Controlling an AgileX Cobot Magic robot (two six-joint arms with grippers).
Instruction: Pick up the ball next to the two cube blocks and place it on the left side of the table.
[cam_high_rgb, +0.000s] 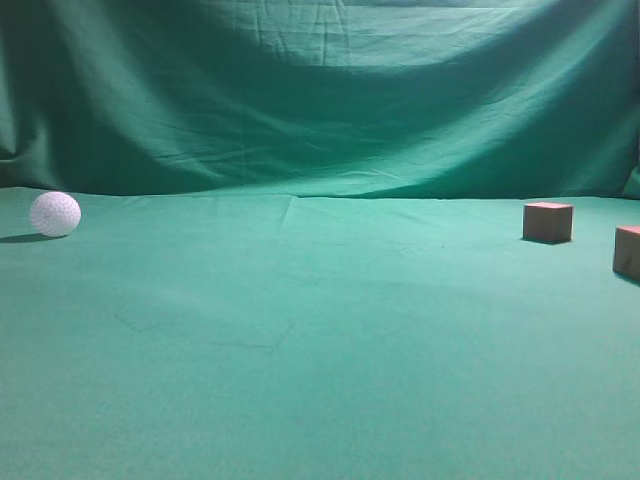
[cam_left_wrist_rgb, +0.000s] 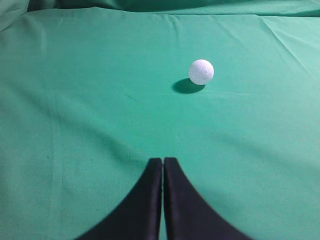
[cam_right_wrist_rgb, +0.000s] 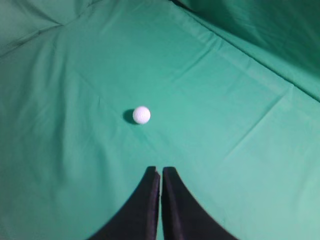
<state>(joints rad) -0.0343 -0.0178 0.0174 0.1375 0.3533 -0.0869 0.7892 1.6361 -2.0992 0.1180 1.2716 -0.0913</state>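
The white dimpled ball rests on the green table at the far left of the exterior view. The two tan cube blocks stand at the far right, one further back and one cut by the frame edge. Neither arm shows in the exterior view. In the left wrist view the ball lies ahead and to the right of my shut, empty left gripper. In the right wrist view the ball lies ahead and slightly left of my shut, empty right gripper. The cubes show in neither wrist view.
A draped green cloth backdrop rises behind the table. The cloth on the table has folds and creases. Nothing else stands on the table.
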